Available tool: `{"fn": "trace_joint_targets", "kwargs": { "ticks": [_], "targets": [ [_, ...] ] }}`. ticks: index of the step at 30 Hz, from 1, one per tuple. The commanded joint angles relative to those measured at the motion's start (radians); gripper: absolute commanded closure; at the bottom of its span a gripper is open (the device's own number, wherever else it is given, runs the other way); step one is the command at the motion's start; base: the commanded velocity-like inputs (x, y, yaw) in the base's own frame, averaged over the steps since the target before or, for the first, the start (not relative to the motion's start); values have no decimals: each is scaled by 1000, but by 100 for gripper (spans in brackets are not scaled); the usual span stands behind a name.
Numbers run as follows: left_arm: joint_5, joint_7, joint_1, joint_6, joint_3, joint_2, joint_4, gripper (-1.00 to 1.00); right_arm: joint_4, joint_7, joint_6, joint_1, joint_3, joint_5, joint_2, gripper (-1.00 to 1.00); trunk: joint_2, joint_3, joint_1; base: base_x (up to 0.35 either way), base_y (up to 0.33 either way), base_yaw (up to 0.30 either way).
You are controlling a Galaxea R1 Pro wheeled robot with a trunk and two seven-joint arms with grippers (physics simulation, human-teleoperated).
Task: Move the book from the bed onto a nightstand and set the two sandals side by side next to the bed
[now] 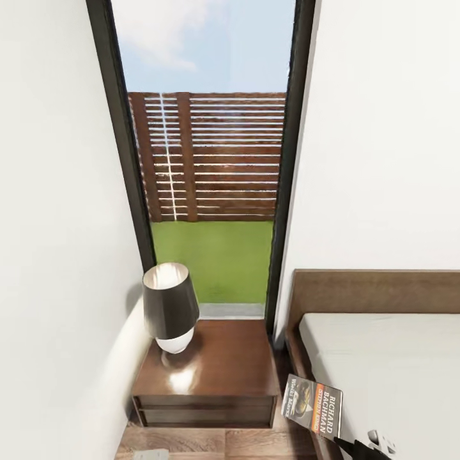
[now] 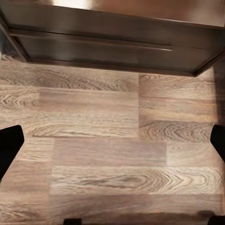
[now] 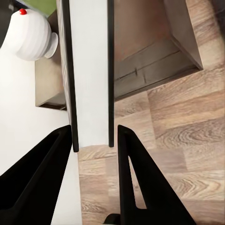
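Facing the tall dark-framed window (image 1: 211, 160) from inside the bedroom, the robot stands square to the gap between wall and bed (image 1: 383, 364), with fence and lawn outside; the bed lies low at the right, its pale mattress bare near the headboard; the nightstand (image 1: 220, 367) sits in the corner between window and bed frame, a dark-shaded lamp (image 1: 170, 306) standing at its back left corner, which leaves the front and right of its top free, probably the reason for this approach; the book (image 1: 313, 405) hangs in the air over the floor strip between the nightstand's front right corner and the bed's edge, cover facing the robot, carried by the right gripper (image 1: 358, 447); in the right wrist view that gripper (image 3: 96, 140) has its two dark fingers pressed against the book's (image 3: 89, 70) faces, clamping it edge-on so it stays upright and tilted; the left gripper (image 2: 112, 140) waits spread wide and empty above the plank floor (image 2: 108, 122) just before the nightstand's front, likely kept out of the way.
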Motion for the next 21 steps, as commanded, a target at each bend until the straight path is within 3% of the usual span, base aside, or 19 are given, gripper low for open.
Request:
{"fn": "trace_joint_targets", "kwargs": {
  "ticks": [1,21],
  "targets": [
    [10,-2,-1,-4,-8,0,1,-100,-1,4,11,-1,-11,-3,0,100,-1,-2,1,328,0,0],
    [10,-2,-1,-4,-8,0,2,-100,-1,4,11,-1,-11,-3,0,100,-1,-2,1,328,0,0]
  ]
}}
